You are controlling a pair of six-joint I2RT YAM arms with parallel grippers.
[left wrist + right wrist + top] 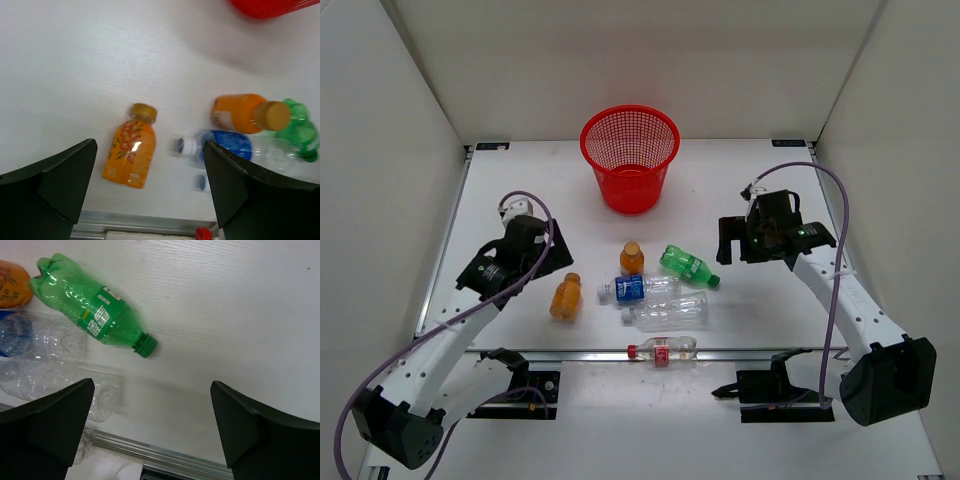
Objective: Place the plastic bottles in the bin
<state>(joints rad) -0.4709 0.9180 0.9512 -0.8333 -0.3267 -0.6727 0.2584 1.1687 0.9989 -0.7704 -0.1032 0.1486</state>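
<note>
Top external view, from my left: my left gripper (552, 250) hangs with its fingers spread wide and nothing between them, just left of the lying orange bottle (565, 297). That bottle's long axis runs roughly near to far on the table (520, 180), cap toward the far side. In my left wrist view, the left gripper (150, 145) frames it. The lying orange bottle (131, 152) sits in the gap with its length crosswise to my closing line, so I judge a straight descent would take it across its width. Its label shows fruit; I can read no words.

Further right, the upright orange bottle (631, 258) stands touching or just beside the blue-label bottle (638, 288). The plain clear bottle (667, 312) lies just nearer, and the red-capped bottle (663, 349) nearest of all. Their print is too small to read. The bin (630, 185) stands at the far middle, well apart from all six, which are on the table.

The green bottle (688, 266) lies slantwise, cap toward my right arm, which is the nearer one. In the right wrist view, the green bottle (95, 310) lies up and left of my right gripper (152, 385), itself wide and empty. Its label carries white characters I cannot make out.
</note>
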